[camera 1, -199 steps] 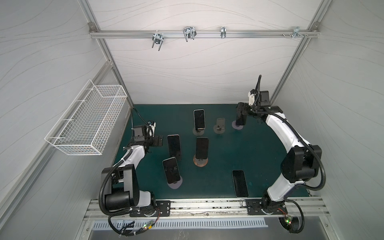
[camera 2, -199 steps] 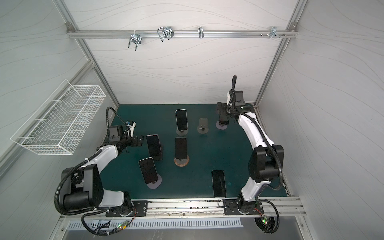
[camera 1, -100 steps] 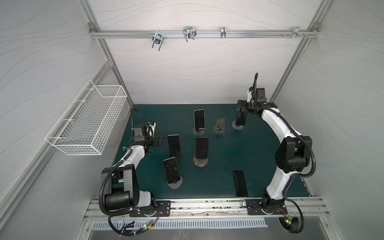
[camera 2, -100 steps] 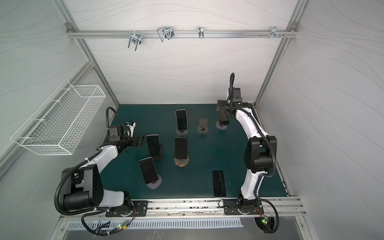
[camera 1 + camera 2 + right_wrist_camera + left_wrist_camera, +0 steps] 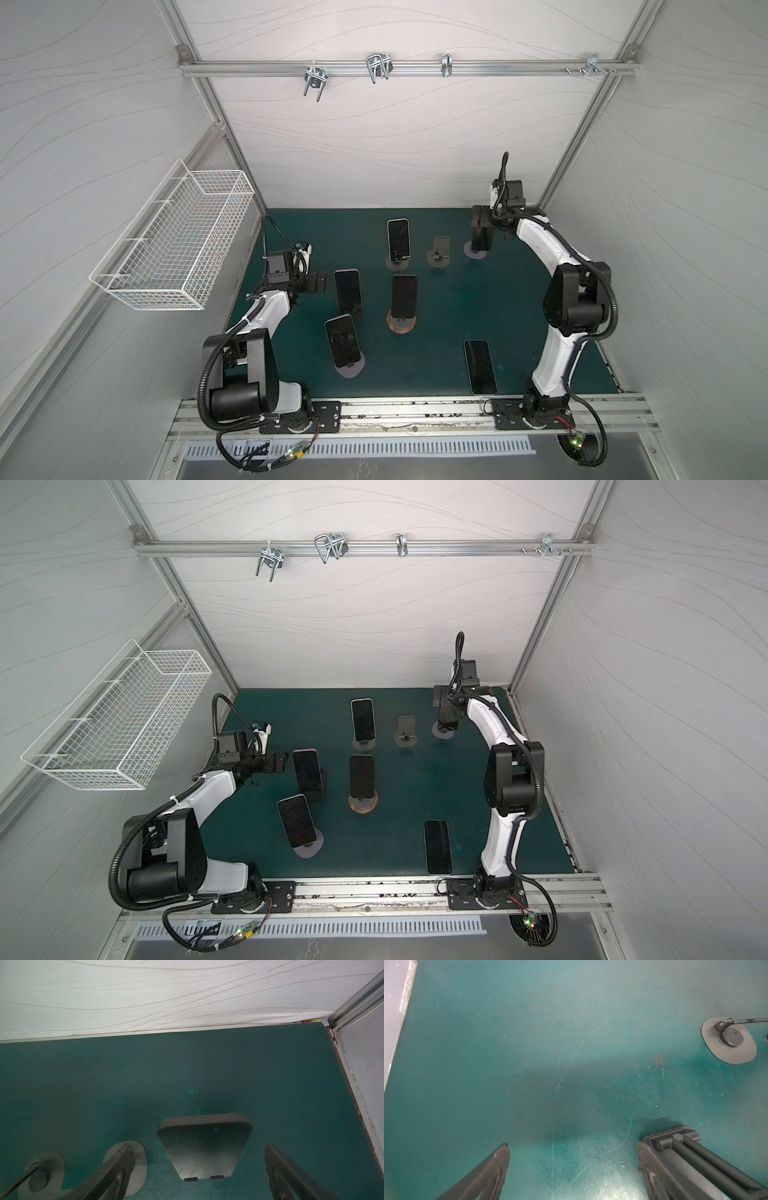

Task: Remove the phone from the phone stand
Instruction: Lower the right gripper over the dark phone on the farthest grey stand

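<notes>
My right gripper (image 5: 197, 1148) hangs with its jaws spread wide on either side of the phone (image 5: 204, 1142), which leans on its phone stand (image 5: 471, 253) at the far right corner of the green mat (image 5: 83, 1084), close to the back wall. I'd come down until the pads flank its long edges, close centred, then lift along the lean so the bottom clears the two lip hooks. It's a dark, round-cornered slab with a scuffed face.
</notes>
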